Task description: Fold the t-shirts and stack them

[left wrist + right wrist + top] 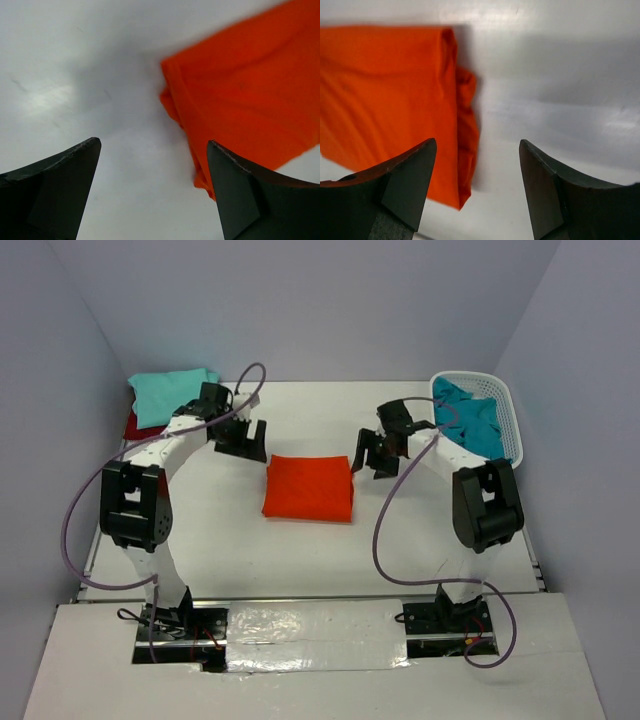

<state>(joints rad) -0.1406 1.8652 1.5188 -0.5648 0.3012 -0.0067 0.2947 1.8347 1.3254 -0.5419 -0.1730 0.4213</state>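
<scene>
Text, top view: none legible.
Text, left wrist view: none legible.
Text, right wrist view: none legible.
Labels, brands, numbers, signs: none readable on any surface.

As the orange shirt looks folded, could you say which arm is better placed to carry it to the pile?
Probably the left: the left hand hangs open beside the orange shirt, nearer the mint shirt pile.
</scene>
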